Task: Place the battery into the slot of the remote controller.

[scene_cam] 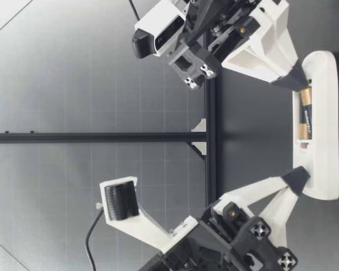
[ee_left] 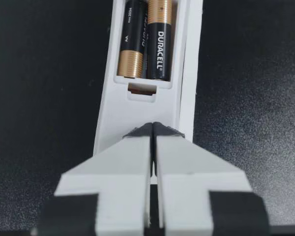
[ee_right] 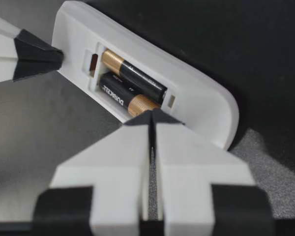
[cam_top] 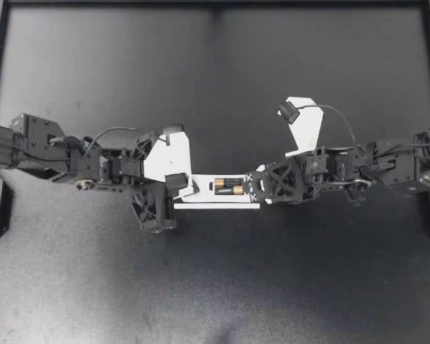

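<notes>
- The left claw (cam_top: 188, 188) and right claw (cam_top: 249, 186) are both closed on nothing, tips resting on the remote controller (cam_top: 204, 195), mid-frame on the table (cam_top: 215, 287).
- In its slot (ee_left: 117, 49) two cells are lying side by side, the battery (cam_top: 229, 188) among them.
- Insertion is judged unfinished; next, the tips should press the cells down into the slot.

left gripper (cam_top: 184, 186) closed | right gripper (cam_top: 254, 183) closed | both pointing inward
</notes>
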